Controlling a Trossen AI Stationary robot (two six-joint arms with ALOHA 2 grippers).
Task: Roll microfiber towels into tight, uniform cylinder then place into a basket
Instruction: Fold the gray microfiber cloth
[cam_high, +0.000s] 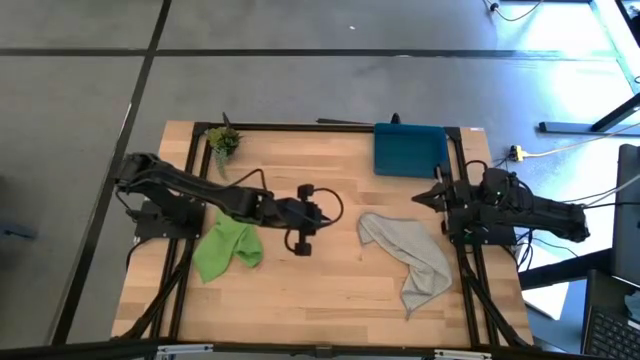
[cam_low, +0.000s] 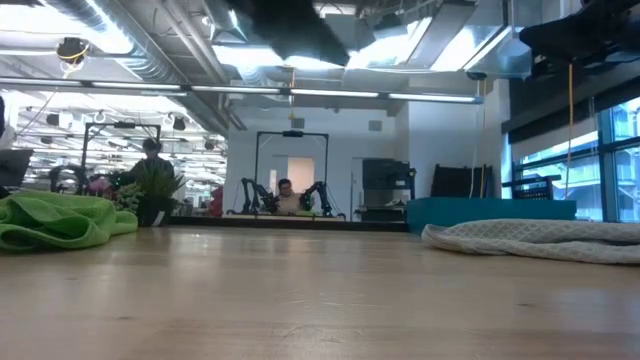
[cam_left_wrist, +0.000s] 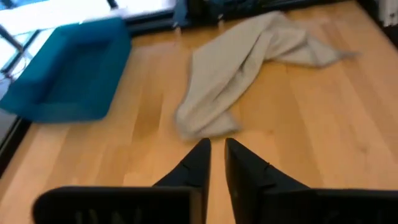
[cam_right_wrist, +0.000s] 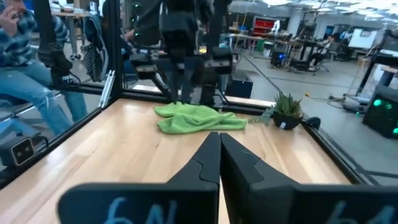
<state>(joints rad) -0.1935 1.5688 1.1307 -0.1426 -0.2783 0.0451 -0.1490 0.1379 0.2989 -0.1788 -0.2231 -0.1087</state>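
2 towels: both lie loose and crumpled on the wooden table (cam_high: 330, 280), neither rolled.
Basket: dark-blue basket (cam_high: 410, 150) sits at the far edge, nothing in it.
Green towel: lime green towel (cam_high: 228, 247) lies near the table's left side, under the left arm.
Grey towel: light grey towel (cam_high: 410, 255) lies right of centre, near the basket.
Left gripper (cam_left_wrist: 216, 163): over mid-table between the towels, fingers slightly parted, empty.
Right gripper (cam_right_wrist: 219, 152): by the right edge, fingers pressed together, empty.
Open room: bare wood between the towels.
Corner: small potted plant (cam_high: 223, 141).
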